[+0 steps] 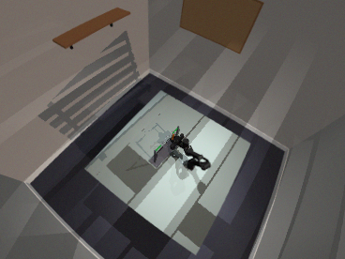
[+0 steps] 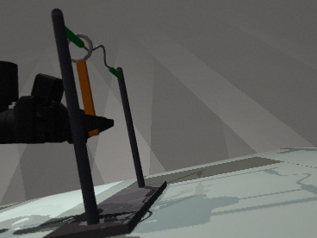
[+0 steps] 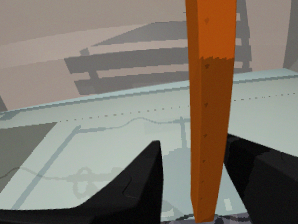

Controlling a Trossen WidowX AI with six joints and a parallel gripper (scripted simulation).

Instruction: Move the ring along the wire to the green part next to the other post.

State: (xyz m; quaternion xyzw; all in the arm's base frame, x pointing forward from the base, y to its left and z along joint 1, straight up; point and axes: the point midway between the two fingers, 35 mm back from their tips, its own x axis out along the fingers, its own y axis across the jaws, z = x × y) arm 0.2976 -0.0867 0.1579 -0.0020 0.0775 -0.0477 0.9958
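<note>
The ring hangs around the green part beside the near post of the exterior view. Its right rim appears close to the grey wire; contact cannot be told. The orange handle hangs down, slightly slanted. My gripper is open, its fingers on either side of the handle's lower part. In the wrist view a gap shows left of the handle; the right finger looks close to it. The other green part is at the far post.
Both posts stand on a dark base. In the exterior view the near post stands in front of part of the gripper. The arm reaches in from the lower right in the top view. A wall shelf is far off.
</note>
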